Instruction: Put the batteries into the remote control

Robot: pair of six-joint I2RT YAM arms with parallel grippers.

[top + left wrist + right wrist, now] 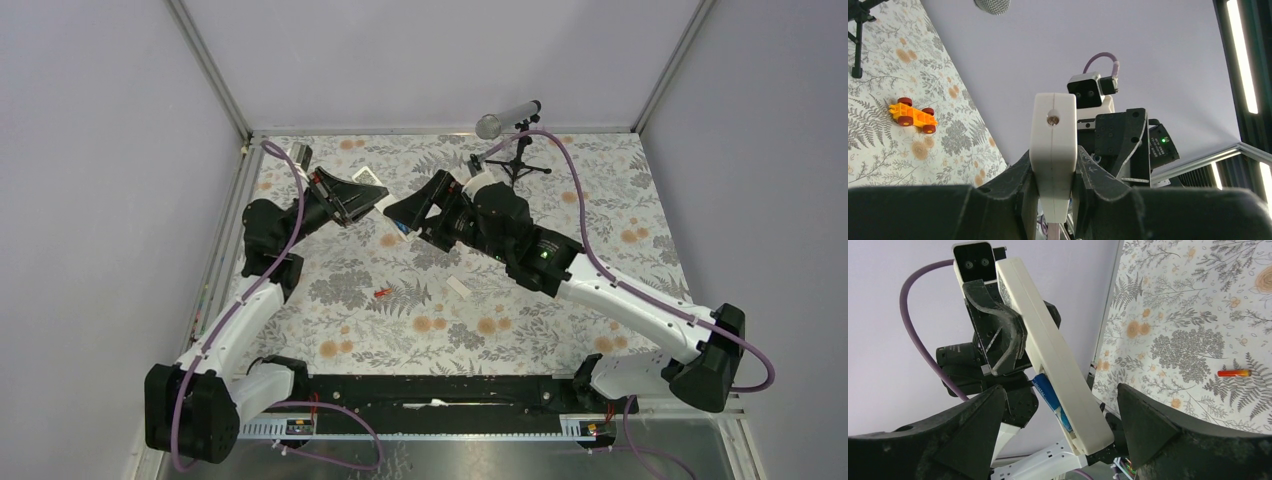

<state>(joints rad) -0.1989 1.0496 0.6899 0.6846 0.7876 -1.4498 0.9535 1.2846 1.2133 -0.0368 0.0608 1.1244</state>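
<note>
My left gripper is shut on the white remote control and holds it in the air over the far middle of the table. In the right wrist view the remote slants down between my open right gripper, whose fingers stand apart from it on both sides. A blue battery lies in the remote's open underside near its lower end. A red battery lies on the floral table; it also shows as a small battery in the right wrist view. From above, the left gripper and right gripper face each other.
A small white cover piece lies on the table right of the red battery. An orange toy car with red wheels sits on the table. A microphone on a black tripod stands at the back. Walls enclose the table on three sides.
</note>
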